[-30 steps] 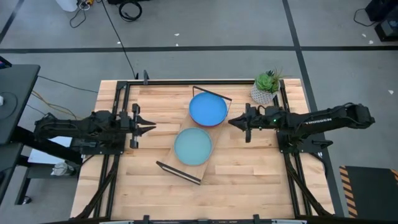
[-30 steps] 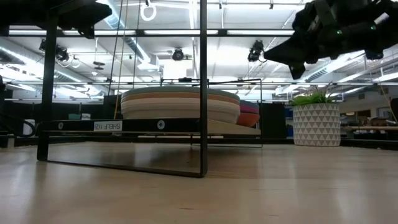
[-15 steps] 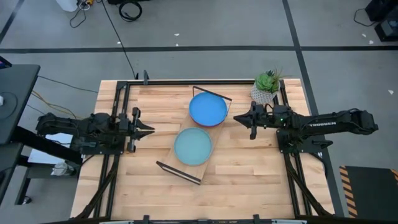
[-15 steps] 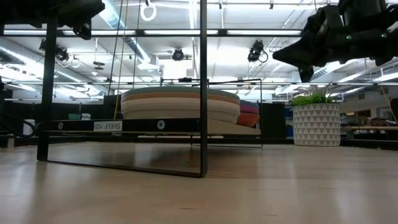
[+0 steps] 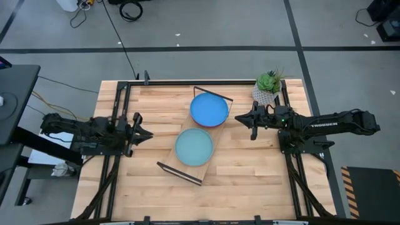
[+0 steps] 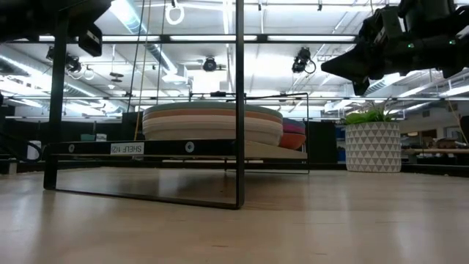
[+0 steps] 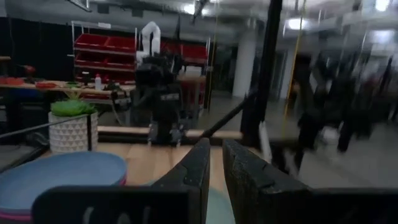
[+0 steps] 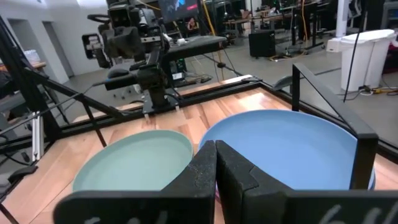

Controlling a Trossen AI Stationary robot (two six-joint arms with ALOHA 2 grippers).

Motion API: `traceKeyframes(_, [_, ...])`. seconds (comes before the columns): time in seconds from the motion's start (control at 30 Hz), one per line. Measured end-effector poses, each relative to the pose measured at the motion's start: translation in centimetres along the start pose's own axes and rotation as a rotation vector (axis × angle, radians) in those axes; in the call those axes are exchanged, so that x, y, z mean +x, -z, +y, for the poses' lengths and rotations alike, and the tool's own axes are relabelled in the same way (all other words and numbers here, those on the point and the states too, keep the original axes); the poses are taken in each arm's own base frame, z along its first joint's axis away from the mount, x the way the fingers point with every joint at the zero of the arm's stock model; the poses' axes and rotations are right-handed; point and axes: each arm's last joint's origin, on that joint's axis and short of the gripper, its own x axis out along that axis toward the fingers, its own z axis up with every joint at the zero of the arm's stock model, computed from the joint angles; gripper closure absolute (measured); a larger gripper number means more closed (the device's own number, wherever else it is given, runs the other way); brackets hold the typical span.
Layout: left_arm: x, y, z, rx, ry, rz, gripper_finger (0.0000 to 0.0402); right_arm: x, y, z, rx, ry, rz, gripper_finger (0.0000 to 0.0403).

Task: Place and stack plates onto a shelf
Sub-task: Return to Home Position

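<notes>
The shelf (image 5: pixel 169 159) lay slantwise at the middle of the desk (image 5: pixel 244 181), carrying two stacks of plates side by side. The light blue plate (image 5: pixel 194 147) topped the nearer stack and the bright blue plate (image 5: pixel 209 109) the farther one. In the low view the shelf's black wire upright crossed in front of the nearer stack (image 6: pixel 212 123), whose edges showed several coloured layers. One potted plant (image 5: pixel 267 87) stood at the desk's far right corner, just beside the right arm. The left tool (image 5: pixel 145 133) hovered left of the shelf and the right tool (image 5: pixel 239 119) right of it. Both were clenched on nothing and apart from the plates. Since a second earlier the right tool had drawn back slightly toward its own side, and the left one had shifted a little toward the near edge; the stacks were unchanged.
</notes>
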Motion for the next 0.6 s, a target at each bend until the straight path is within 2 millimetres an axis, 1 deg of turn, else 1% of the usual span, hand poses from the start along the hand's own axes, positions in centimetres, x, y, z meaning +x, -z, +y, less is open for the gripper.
traceKeyframes(0.13, [-0.22,-0.24,-0.01,-0.176,0.009,-0.021,0.0352,0.0,0.0,0.0,0.0,0.001,0.0,0.0392])
traceKeyframes(0.23, [-0.2,-0.22,-0.01,-0.235,0.01,-0.018,0.0352,0.0,0.0,-0.01,0.0,0.003,0.0,0.0392])
traceKeyframes(0.6, [-0.21,-0.2,-0.01,-0.234,0.01,-0.017,0.0351,0.01,-0.01,-0.01,0.0,0.003,0.0,0.0392])
